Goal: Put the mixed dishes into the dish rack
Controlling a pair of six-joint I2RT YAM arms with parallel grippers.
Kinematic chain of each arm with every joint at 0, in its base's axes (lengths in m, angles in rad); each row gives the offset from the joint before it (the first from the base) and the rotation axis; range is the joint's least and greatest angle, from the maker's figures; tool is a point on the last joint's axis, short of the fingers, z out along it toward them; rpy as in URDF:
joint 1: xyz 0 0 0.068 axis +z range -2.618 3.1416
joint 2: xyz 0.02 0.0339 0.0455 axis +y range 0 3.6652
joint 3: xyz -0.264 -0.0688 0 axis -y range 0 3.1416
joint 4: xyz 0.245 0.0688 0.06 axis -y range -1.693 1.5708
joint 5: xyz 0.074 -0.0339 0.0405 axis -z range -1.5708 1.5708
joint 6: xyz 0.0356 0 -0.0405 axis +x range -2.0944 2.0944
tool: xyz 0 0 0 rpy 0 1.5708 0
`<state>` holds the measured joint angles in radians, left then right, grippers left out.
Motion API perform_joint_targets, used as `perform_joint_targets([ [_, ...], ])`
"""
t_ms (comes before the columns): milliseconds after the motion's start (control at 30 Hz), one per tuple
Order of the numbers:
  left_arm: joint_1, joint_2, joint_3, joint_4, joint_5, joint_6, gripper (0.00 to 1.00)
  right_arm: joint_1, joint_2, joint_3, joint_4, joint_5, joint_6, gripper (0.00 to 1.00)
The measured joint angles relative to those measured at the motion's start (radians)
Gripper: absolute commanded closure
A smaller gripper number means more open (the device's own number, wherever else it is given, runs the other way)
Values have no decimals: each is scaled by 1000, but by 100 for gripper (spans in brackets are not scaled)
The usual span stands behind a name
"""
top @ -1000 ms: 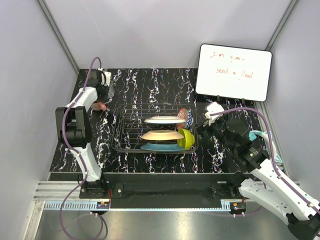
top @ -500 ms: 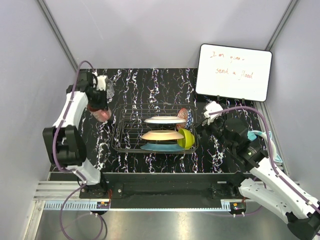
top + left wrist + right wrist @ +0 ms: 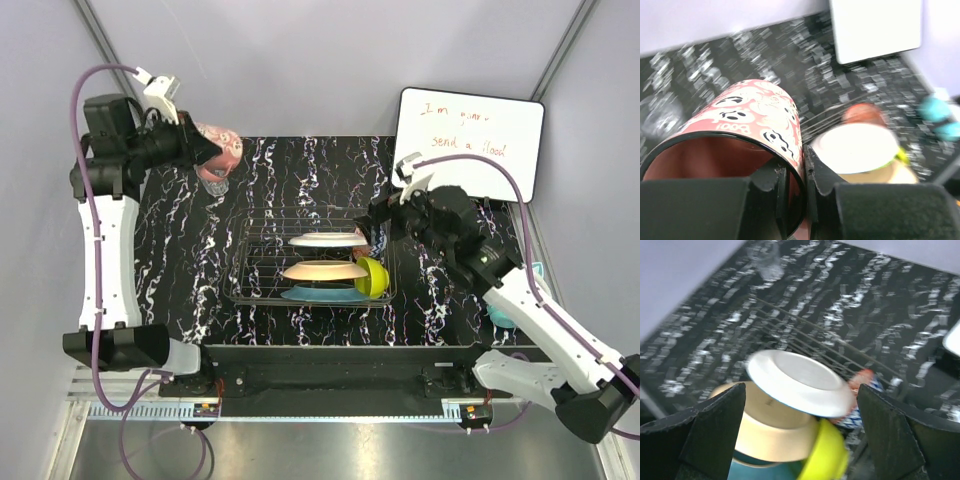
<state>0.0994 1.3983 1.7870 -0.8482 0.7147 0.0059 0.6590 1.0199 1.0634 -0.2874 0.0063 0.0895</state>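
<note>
My left gripper [image 3: 193, 147] is shut on the rim of the pink mug [image 3: 220, 151] and holds it high above the table's back left. In the left wrist view one finger is inside the mug [image 3: 740, 130] and one outside. The wire dish rack [image 3: 250, 262] holds the white plate [image 3: 330, 240], peach plate [image 3: 325, 271], teal plate [image 3: 318, 294], lime-green bowl [image 3: 373, 277] and red-white bowl [image 3: 368, 230]. The clear glass [image 3: 212, 184] stands on the table behind the rack's left. My right gripper [image 3: 385, 214] is open and empty above the rack's right end, over the plates [image 3: 800, 382].
A whiteboard [image 3: 468, 143] with red writing stands at the back right. Small teal curved objects [image 3: 500, 312] lie on the table at the right, beside my right arm. The table is black marble-patterned, with grey walls on three sides.
My left arm has lifted the pink mug from the table left of the rack to high up at the back left. My right gripper has risen and moved back over the rack's right end.
</note>
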Motion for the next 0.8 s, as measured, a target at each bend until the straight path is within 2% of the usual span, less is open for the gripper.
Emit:
perform_joint_targets([
  [100, 0, 26, 104, -14, 110, -38, 100, -33, 49, 58, 4, -134, 108, 0],
  [200, -3, 18, 99, 95, 184, -114, 100, -79, 104, 103, 45, -285, 233, 0],
  [267, -8, -56, -88, 383, 213, -236, 100, -113, 159, 135, 129, -419, 356, 2],
  [300, -14, -81, -148, 457, 215, -272, 100, -120, 183, 146, 167, -460, 402, 2],
  [367, -40, -107, -229, 559, 214, -340, 100, -131, 244, 177, 274, -562, 520, 1],
  [500, -113, -64, -241, 752, 217, -491, 100, -132, 367, 224, 542, -721, 763, 3],
  [600, -144, -23, -241, 910, 206, -604, 100, -132, 472, 241, 791, -797, 961, 8],
  [700, -168, 12, -235, 997, 185, -671, 100, -132, 583, 246, 1011, -840, 1144, 9],
  [800, -198, 27, -235, 1035, 158, -708, 100, -132, 671, 256, 1134, -858, 1260, 9],
])
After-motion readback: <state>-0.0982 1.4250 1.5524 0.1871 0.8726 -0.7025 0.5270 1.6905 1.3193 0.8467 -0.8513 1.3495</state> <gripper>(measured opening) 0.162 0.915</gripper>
